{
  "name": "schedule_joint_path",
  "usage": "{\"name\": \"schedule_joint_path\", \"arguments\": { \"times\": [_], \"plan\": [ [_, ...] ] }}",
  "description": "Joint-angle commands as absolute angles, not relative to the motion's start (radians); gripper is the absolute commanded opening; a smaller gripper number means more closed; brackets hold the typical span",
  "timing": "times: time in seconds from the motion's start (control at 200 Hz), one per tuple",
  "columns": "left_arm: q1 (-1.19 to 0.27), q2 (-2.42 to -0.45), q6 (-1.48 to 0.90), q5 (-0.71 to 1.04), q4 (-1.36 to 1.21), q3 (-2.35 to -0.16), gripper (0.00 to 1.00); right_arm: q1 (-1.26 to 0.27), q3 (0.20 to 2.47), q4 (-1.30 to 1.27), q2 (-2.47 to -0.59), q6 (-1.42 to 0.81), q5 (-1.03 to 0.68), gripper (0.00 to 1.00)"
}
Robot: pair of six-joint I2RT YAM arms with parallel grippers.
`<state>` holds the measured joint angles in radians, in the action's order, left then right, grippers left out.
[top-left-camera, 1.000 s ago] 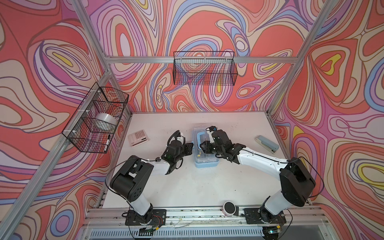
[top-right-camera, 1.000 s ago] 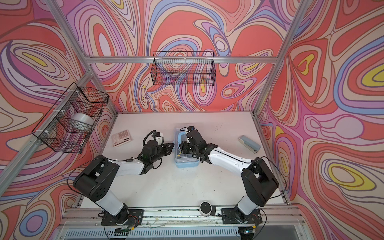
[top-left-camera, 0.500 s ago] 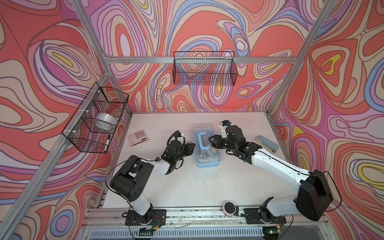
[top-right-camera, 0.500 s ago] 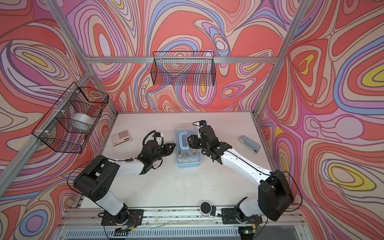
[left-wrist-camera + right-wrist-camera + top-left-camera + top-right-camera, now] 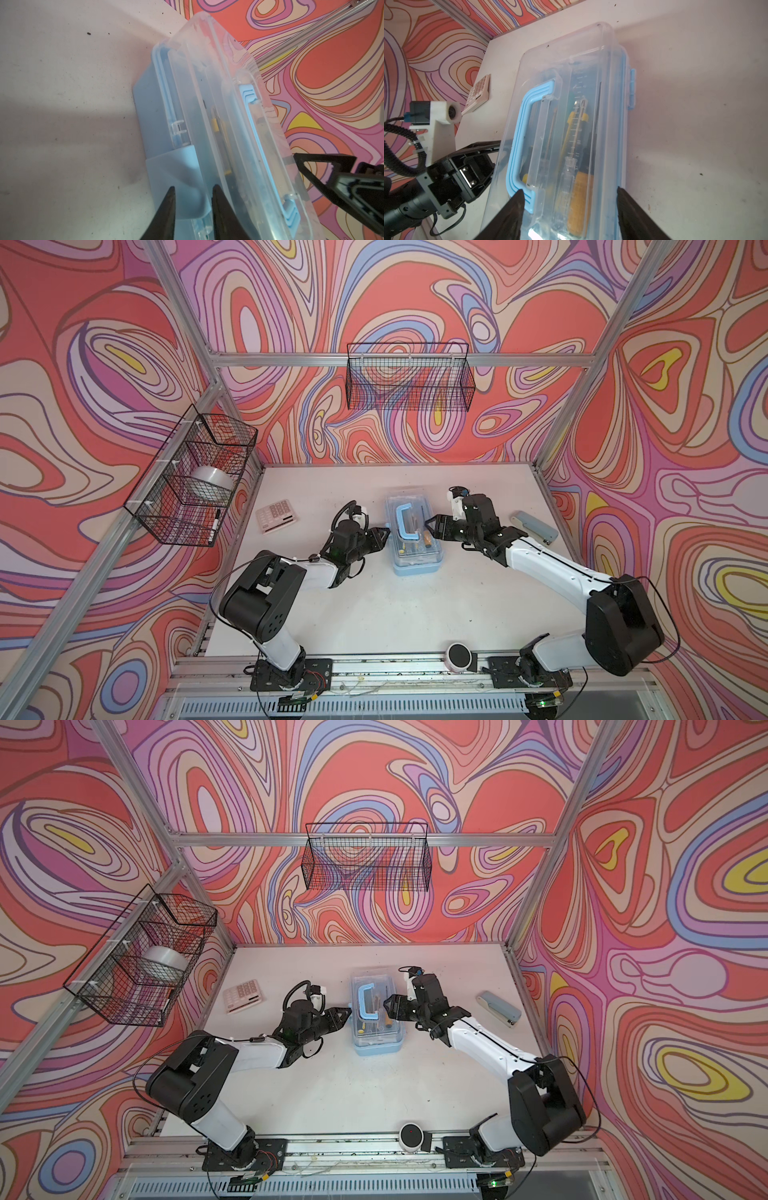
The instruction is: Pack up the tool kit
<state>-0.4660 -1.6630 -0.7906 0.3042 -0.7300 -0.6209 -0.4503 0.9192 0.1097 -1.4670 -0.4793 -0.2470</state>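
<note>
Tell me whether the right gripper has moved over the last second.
Yes. The right gripper has pulled back from over the case toward the stapler, rightward in a top view.

I am holding my left gripper (image 5: 193,188) close to the white table (image 5: 62,104), its two black fingers (image 5: 164,218) standing slightly apart and gripping nothing. In the gap just ahead of them the light-blue latch (image 5: 174,172) on the side of the tool case (image 5: 149,116) is showing; I cannot tell whether my tips are touching it. The clear lid (image 5: 207,52) is lying over the case with the pale-blue handle (image 5: 247,95) flat on it, and a yellow tool (image 5: 215,125) is showing through. Beyond the case, the right gripper (image 5: 330,176) is hovering before the swirled wall (image 5: 332,62).
</note>
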Motion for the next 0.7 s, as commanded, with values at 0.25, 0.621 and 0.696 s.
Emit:
{"name": "schedule_joint_path", "arguments": {
  "times": [0.25,0.621,0.696],
  "plan": [
    [-0.428,-1.807,-0.91,0.445,-0.994,-0.574,0.34,-0.403,0.793,-0.203,-1.548,-0.549,-0.517,0.73],
    [-0.428,-1.954,-1.019,0.509,-1.225,-0.551,0.34,-0.405,0.714,-0.474,-1.658,-0.714,-0.677,0.69],
    [-0.428,-1.97,-1.029,0.511,-1.255,-0.543,0.34,-0.408,0.69,-0.506,-1.666,-0.736,-0.68,0.68]
  ]
}}
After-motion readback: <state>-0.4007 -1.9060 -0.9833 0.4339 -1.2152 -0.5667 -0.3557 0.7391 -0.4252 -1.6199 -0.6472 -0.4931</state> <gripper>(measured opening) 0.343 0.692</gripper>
